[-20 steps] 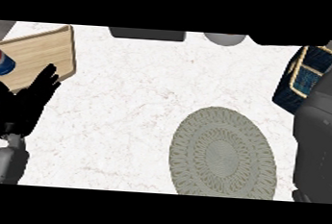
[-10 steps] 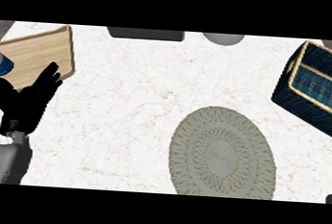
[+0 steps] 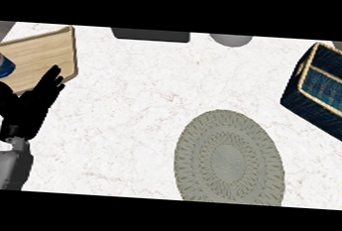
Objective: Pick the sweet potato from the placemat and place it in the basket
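Nearest: round placemat (image 3: 230, 158), bare on the white tabletop (image 3: 146, 96). Left hand (image 3: 28, 106) rests at the left edge, fingers (image 3: 50, 83) straight and released, holding nothing. Farther right: basket (image 3: 329, 92). Sweet potato location: cannot tell.

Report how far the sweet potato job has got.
Cannot tell if it is done: the placemat lies bare, no sweet potato on it, and none shows on the counter. In hand: unclear; the left hand rests open at the view's left, and the right hand is out of view. Left: unclear; the basket is cut off at the right edge, its contents unseen.
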You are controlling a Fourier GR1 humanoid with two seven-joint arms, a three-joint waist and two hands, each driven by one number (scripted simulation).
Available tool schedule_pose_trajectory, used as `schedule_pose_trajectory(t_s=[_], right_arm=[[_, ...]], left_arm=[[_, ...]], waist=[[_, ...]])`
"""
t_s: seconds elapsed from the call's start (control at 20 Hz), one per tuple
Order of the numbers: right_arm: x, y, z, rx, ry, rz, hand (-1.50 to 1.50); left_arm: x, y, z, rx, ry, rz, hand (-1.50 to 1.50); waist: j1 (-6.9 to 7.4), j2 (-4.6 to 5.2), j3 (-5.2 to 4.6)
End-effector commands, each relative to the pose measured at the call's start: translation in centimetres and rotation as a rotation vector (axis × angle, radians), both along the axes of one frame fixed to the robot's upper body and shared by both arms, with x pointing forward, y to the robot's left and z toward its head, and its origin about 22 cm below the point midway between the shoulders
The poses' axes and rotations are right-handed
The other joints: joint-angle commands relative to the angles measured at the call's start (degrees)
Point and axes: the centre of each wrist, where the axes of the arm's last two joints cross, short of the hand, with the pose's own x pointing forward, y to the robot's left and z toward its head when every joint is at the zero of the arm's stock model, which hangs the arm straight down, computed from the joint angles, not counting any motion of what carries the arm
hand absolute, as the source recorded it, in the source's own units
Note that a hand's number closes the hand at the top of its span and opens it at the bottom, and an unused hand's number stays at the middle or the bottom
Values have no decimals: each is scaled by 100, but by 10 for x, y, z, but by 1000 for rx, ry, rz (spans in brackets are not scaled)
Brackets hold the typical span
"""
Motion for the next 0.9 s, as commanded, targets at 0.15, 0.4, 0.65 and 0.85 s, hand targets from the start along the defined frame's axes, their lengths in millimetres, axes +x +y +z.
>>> schedule_pose_trajectory(t_s=[0.15,0.4,0.65,0.85], right_arm=[[8,-44,-33,30,-86,-225,150],[18,-74,-52,69,-16,-169,-150],[19,-78,-43,78,-63,-59,-150],[20,-92,-41,129,-169,-103,-150]], left_arm=[[8,1,2,10,-9,1,0],[2,3,0,5,6,0,0],[1,-13,-12,20,3,4,0],[4,8,-2,7,-11,1,0]], waist=[[2,24,0],[13,4,0],[-8,-1,0],[11,6,0]])
